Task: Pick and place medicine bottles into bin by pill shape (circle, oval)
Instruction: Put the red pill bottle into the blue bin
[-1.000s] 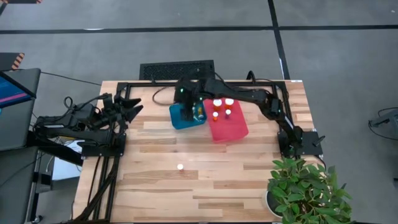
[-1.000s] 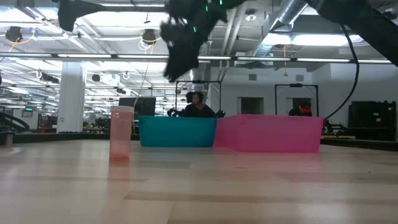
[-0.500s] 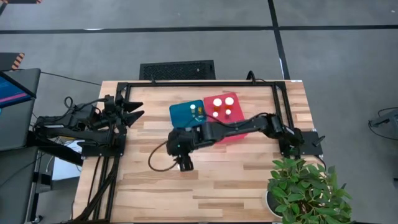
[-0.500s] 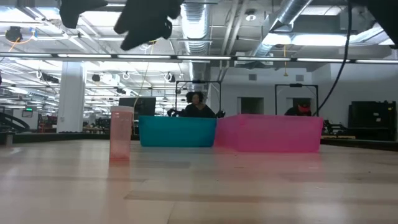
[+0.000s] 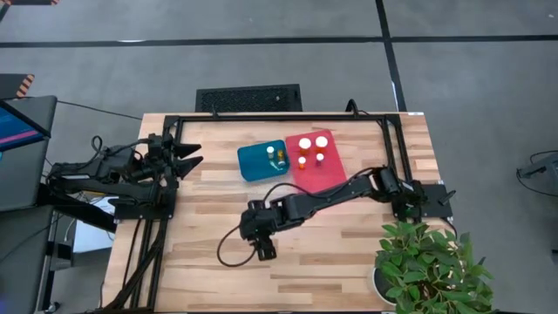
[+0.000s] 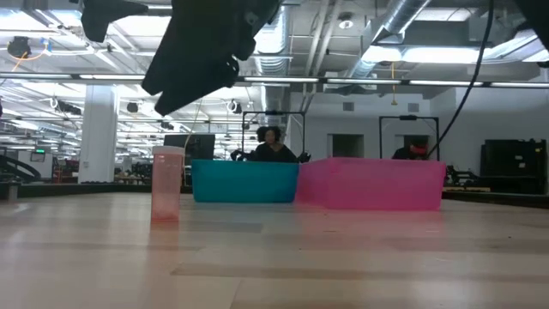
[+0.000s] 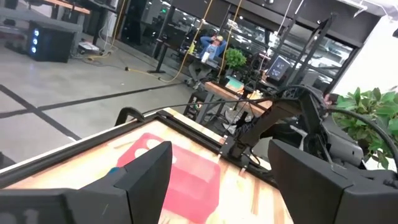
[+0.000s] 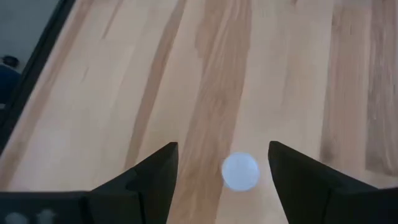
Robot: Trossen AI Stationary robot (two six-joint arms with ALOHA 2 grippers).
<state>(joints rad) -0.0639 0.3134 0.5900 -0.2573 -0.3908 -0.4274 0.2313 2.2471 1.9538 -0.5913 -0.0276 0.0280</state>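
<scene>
One medicine bottle [image 6: 167, 184] with an amber body and a white cap [image 8: 240, 171] stands upright on the wooden table, near its middle. My right gripper [image 5: 260, 240] hangs above it, pointing down and open. Its fingers [image 8: 155, 177] stand apart on either side of the cap without touching it. In the high view the gripper hides the bottle. A teal bin [image 5: 253, 164] holds two bottles and a pink bin [image 5: 324, 177] holds several. My left gripper [image 5: 187, 153] waits open and empty at the table's left edge.
The two bins stand side by side toward the table's far edge, and both show in the low view [image 6: 244, 181]. A black frame [image 5: 279, 118] runs along the far edge. A potted plant [image 5: 427, 266] stands at the near right corner. Bare wood lies around the bottle.
My right gripper has swung from above the teal bin toward the table's near edge and come down over the lone bottle, staying open. The bottle has not moved.
</scene>
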